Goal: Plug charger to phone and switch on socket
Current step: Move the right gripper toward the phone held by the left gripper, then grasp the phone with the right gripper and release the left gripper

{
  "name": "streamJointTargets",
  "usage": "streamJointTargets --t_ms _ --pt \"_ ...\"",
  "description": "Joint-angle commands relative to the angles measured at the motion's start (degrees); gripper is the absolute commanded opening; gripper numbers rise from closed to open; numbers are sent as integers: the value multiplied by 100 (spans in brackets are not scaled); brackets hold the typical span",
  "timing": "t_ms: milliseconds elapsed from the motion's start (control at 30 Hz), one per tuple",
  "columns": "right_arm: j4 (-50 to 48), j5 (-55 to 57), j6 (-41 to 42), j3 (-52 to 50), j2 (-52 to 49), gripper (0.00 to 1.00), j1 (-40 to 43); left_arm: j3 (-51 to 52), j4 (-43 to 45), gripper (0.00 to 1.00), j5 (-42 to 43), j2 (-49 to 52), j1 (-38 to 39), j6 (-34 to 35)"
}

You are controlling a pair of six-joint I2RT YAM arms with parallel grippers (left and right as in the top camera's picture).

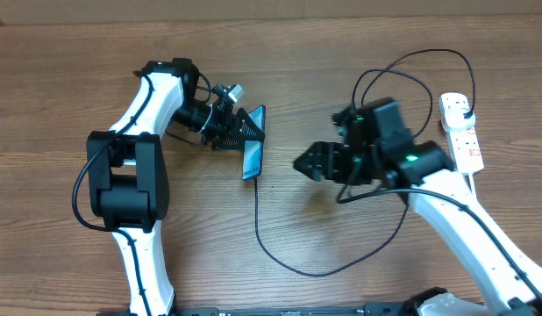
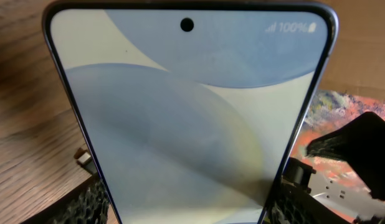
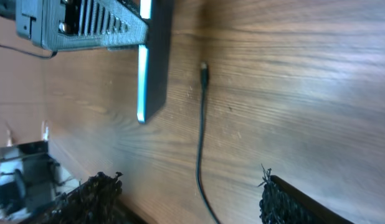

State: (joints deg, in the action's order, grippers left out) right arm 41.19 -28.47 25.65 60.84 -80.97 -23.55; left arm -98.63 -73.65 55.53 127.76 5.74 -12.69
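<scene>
- The left gripper (image 1: 246, 132) holds the phone (image 1: 253, 151) across its width, jaws closed on its two long edges.
- The phone stands tilted on the table (image 1: 324, 44), left of centre, with its lower end towards the near side.
- In the left wrist view the screen fills the frame. It is lit pale blue and grey, with a camera hole at top centre and "100%" in the corner.
- The right gripper (image 1: 299, 163) moves well above the table, near the phone's right side. Its jaws are wide and hold nothing.
- The charger (image 1: 315, 272) lies on the table. Its tip (image 3: 204, 66) rests on the wood just beside the phone's end, apart from it and not plugged in.
- From the tip the cable runs towards the near edge, curves right, passes under the right arm and loops up to the socket (image 1: 468, 149).
- The socket lies at the far right, lengthwise, with a black plug (image 1: 464, 106) at its far end.
- I cannot tell how its switches are set.
</scene>
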Motion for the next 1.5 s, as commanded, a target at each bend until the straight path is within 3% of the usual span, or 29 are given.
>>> streamJointTargets --t_ms 0,233,467,600,667,867,1033,1100,1300,1467 --pt "-398 533 509 101 -330 77 -391 -83 7 59 254 48 103 -216" --pt "-1685 782 638 101 -1137 76 -1091 -83 44 59 254 48 212 -216" --pt "-2238 1703 1377 101 -1690 75 -1467 -83 79 60 251 48 271 -216" --pt "-2389 1711 1403 101 -1797 62 -1473 -83 92 60 214 48 271 -238" --pt "-2474 1711 1401 101 -1797 50 -1473 -83 120 60 164 48 271 -236" --pt "-2844 1816 1401 101 -1797 39 -1458 -83 168 61 105 48 271 -236" --pt "-2979 1812 1401 101 -1797 14 -1464 -83 170 63 87 48 271 -236" --pt "-2973 1812 1401 101 -1797 4 -1464 -83 170 66 81 48 271 -238" --pt "-2964 1838 1399 101 -1794 4 -1368 -83 208 100 -109 48 271 -236" --pt "-2465 1840 1399 101 -1794 4 -992 -83 238 99 -256 48 254 -234"
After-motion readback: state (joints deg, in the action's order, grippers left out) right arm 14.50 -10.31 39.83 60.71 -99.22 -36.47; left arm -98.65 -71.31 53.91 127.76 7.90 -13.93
